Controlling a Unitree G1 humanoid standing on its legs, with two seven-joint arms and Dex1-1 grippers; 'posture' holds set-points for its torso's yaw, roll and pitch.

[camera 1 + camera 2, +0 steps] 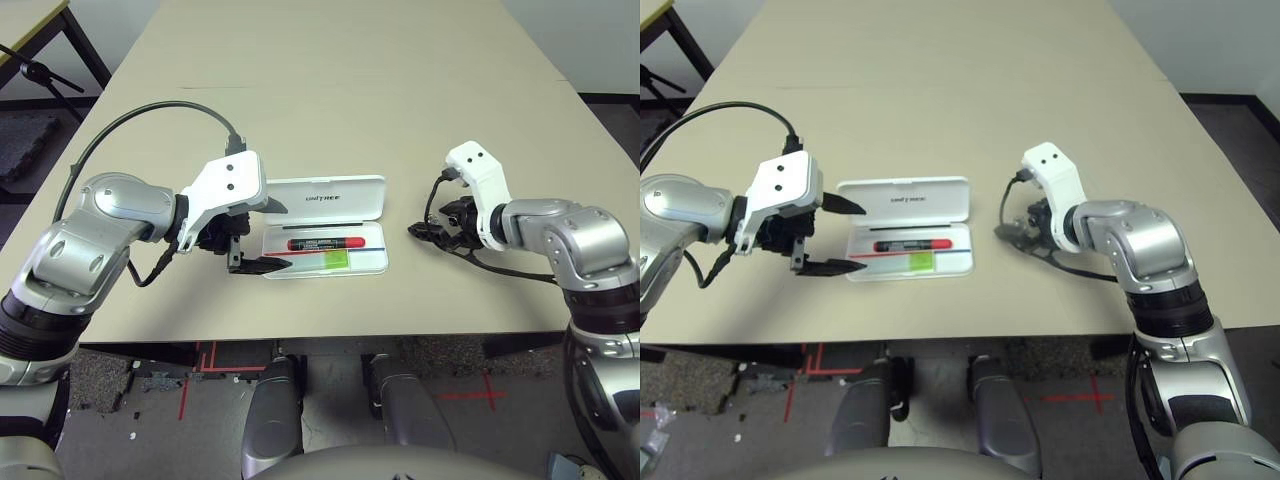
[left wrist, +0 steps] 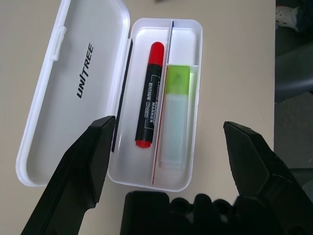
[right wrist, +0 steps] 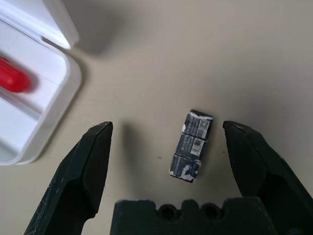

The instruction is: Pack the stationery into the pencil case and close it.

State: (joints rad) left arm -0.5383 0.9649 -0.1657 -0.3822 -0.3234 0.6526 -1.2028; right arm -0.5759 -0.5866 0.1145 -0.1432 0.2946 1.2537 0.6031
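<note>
The white pencil case (image 1: 372,262) lies open at the table's middle, its "UNITREE" lid (image 1: 325,195) folded back. In its tray lie a red-and-black marker (image 2: 149,95) and a white stick with a lime-green cap (image 2: 174,122), side by side. My left gripper (image 1: 258,235) hovers open at the case's left end, its fingers (image 2: 95,147) astride the tray and touching nothing. Right of the case, my right gripper (image 3: 167,126) stands open just above the table. A small dark block with worn pale edges (image 3: 192,145) lies on the table between its fingers, untouched.
The beige table (image 1: 350,90) stretches far beyond the case. A black cable (image 1: 150,115) loops over my left arm. Another table's corner and a dark stand (image 1: 40,72) sit off the far left edge. The near table edge runs just below both grippers.
</note>
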